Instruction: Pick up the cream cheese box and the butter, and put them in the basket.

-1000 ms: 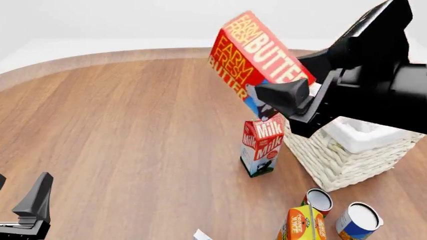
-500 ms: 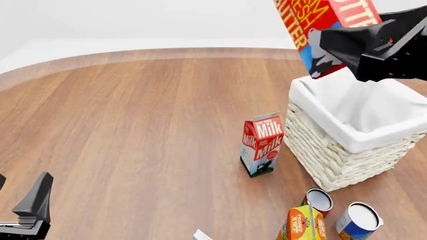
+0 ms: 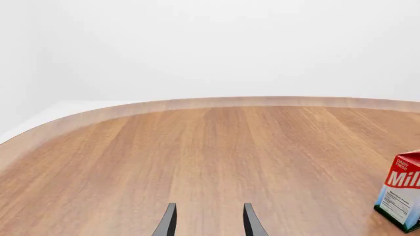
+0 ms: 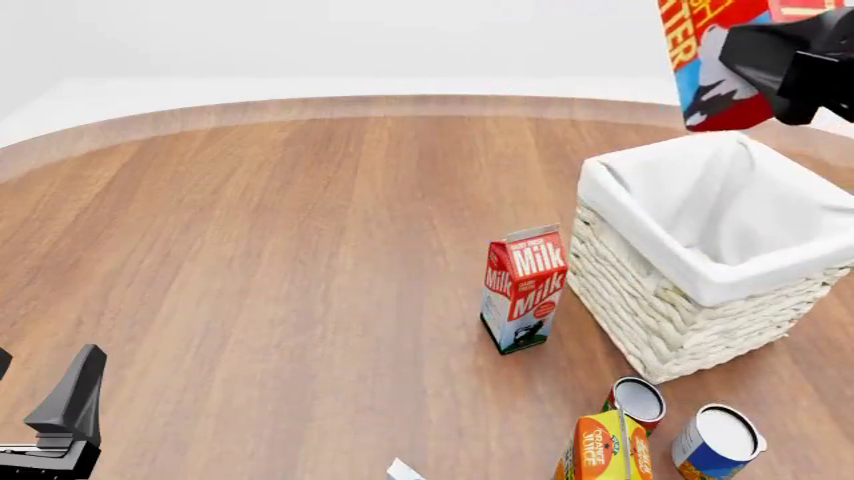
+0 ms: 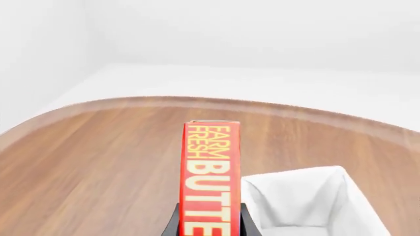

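Now your right gripper (image 4: pixel 787 70), clenched on the oblong red butter (image 4: pixel 714 60) box, has swung farther right over the cloth-lined white wicker basket (image 4: pixel 667 300); lower and release next.

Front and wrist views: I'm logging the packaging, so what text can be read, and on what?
"FARM FRESH BUTTE", cut off by the frame: the butter, held in the right gripper.
"Milk", twice: the red milk carton.
"DAIRY FRESH": same carton's top, left wrist view.
"ORANGE JUICE": the orange carton.
The two cans: print too small to read.
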Available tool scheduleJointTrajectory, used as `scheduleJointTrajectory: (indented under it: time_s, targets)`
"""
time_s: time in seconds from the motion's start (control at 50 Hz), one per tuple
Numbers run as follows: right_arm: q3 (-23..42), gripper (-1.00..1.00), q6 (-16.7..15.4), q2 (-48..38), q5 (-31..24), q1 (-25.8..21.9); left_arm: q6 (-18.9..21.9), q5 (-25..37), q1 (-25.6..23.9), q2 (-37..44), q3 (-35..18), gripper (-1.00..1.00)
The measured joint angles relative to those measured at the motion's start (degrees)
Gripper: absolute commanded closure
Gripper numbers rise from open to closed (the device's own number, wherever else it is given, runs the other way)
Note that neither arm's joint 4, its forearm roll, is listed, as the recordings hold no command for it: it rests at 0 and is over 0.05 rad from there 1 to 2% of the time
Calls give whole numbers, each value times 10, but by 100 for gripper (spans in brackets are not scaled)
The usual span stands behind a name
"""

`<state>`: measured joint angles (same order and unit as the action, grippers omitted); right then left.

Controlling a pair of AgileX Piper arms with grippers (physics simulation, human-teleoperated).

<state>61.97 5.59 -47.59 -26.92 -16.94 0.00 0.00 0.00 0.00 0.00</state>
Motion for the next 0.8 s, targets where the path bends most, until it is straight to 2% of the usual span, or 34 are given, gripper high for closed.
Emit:
scheduleJointTrajectory:
  time_s: [0.46,0.8]
  targets:
    - [-43,100,83,-31,49,51,0,0,0,0,0,-100]
    - [-54,100,118,-31,59,82,0,0,0,0,0,-100]
